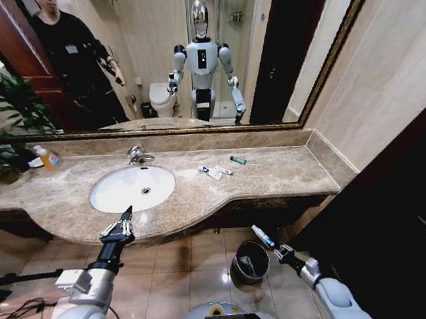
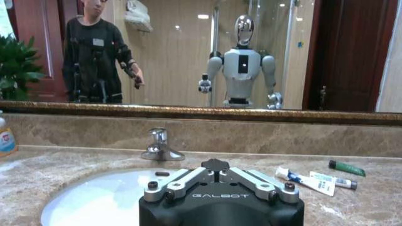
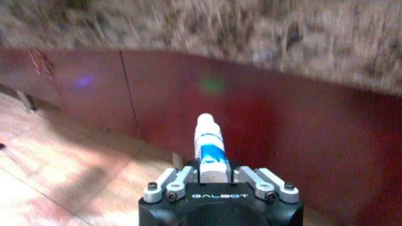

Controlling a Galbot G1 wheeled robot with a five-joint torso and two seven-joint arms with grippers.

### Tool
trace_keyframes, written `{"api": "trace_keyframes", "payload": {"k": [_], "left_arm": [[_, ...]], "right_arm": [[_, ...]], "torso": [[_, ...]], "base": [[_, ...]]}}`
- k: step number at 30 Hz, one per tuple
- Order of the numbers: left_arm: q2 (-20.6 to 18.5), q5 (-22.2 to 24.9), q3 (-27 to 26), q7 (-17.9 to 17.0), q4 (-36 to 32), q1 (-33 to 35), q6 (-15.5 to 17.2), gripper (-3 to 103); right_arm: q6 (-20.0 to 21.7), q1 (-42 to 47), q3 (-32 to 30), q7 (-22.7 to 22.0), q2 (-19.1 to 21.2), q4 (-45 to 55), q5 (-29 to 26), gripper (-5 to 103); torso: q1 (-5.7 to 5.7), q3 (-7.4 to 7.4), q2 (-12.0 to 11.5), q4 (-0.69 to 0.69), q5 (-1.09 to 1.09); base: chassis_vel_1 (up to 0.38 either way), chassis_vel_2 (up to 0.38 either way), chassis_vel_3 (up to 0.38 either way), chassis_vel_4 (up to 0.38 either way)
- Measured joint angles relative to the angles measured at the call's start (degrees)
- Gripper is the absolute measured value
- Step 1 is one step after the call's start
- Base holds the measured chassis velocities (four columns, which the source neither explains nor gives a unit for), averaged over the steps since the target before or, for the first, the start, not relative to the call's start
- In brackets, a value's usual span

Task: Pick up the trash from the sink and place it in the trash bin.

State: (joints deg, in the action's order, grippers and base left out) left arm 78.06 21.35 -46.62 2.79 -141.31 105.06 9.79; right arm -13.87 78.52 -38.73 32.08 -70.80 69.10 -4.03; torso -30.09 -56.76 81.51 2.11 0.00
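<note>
Down on the floor by the counter's front edge stands the trash bin point(image 1: 250, 262). Just beside its rim the right gripper point(image 1: 272, 246) hangs, clamped on a white-and-blue tube point(image 3: 210, 149). At the front rim of the sink point(image 1: 110, 201) the left gripper point(image 1: 118, 227) hovers, fully shut, holding nothing. Toward the counter's back edge lie two white-and-blue tubes point(image 1: 215, 171) together — a dark green tube point(image 1: 238, 160) apart.

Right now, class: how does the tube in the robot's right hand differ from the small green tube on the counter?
The white-and-blue tube is clamped in the right hand beside the trash bin; the green tube lies flat on the marble counter. They differ in colour. Both are small tubes.
</note>
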Motion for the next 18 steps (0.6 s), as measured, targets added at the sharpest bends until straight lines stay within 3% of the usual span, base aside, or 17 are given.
{"api": "trace_keyframes", "payload": {"k": [9, 18], "left_arm": [[0.0, 0.0, 0.0, 0.0, 0.0, 0.0, 0.0, 0], [0.0, 0.0, 0.0, 0.0, 0.0, 0.0, 0.0, 0]], "right_arm": [[-1.5, -4.9, 1.8, -3.0, -1.6, -11.3, 1.0, 25], [-4.7, -6.9, 6.9, -10.4, -1.1, -18.2, -1.5, 25]], "torso": [[0.0, 0.0, 0.0, 0.0, -0.01], [0.0, 0.0, 0.0, 0.0, 0.0]], "base": [[0.0, 0.0, 0.0, 0.0], [0.0, 0.0, 0.0, 0.0]]}}
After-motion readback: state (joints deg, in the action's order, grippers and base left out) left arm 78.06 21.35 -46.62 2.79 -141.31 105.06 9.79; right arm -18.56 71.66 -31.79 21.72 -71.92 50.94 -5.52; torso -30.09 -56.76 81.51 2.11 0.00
